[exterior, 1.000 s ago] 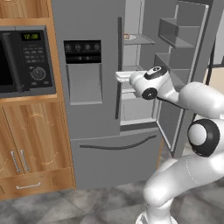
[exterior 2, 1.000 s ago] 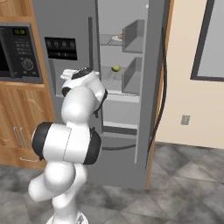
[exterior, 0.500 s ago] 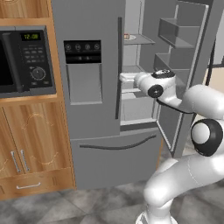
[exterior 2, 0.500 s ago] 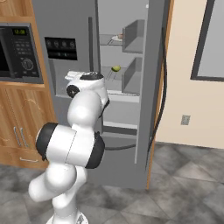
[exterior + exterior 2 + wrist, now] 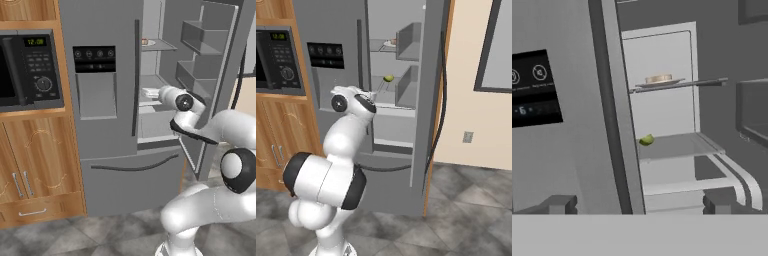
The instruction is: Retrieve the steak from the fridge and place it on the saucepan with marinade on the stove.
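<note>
- The gripper [image 5: 637, 205] has its jaws spread wide and holds nothing; the two dark tips stand far apart at the bottom of the hand view, in front of the open side of the fridge [image 5: 107, 100].
- The left door of the fridge is closed, with a black dispenser panel [image 5: 95, 60] and a long vertical handle [image 5: 135, 77]; the right door [image 5: 210, 75] is swung open and shows grey shelves on its inner side.
- Inside, on the upper shelf [image 5: 677, 84], lies a plate [image 5: 660, 81] with a flat brownish thing on it; it may be the steak, but I cannot tell for sure.
- On the lower shelf [image 5: 677, 146] lies a small green fruit [image 5: 646, 140], close to the left edge.
- Under the doors is the wide bottom drawer [image 5: 132, 177].
- Left of the fridge are wooden cabinets [image 5: 37, 160] with a black microwave [image 5: 27, 70] built in.
- The floor [image 5: 466, 210] has grey tiles, and the wall [image 5: 466, 115] right of the fridge is beige, with a socket [image 5: 468, 136].
</note>
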Available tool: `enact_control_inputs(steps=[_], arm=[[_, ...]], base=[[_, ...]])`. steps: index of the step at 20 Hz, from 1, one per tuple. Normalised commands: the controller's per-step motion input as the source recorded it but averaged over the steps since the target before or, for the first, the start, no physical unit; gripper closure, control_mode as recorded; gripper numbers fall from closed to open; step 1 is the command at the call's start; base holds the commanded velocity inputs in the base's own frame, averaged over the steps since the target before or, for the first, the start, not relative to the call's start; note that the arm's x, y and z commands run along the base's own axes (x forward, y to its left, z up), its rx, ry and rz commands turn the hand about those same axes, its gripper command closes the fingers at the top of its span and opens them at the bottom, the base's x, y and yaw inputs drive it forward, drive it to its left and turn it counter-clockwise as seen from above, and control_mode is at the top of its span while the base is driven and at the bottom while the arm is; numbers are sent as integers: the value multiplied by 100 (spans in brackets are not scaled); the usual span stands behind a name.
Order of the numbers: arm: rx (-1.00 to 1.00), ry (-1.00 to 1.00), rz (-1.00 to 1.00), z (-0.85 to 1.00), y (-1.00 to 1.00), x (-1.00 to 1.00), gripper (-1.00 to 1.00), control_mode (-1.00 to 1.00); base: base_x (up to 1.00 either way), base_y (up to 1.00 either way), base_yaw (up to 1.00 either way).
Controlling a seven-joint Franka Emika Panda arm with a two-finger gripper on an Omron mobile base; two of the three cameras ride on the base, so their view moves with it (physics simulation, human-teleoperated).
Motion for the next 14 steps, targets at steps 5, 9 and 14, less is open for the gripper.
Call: enact_control_inputs(steps=[5, 9, 14], arm=[[0, 16, -12, 63, 1, -67, -100, -100], [0, 22, -8, 78, 3, -69, -100, -100], [0, 30, -1, 74, 0, -62, -100, -100]], base=[[0, 0, 0], [0, 0, 0], [0, 0, 0]])
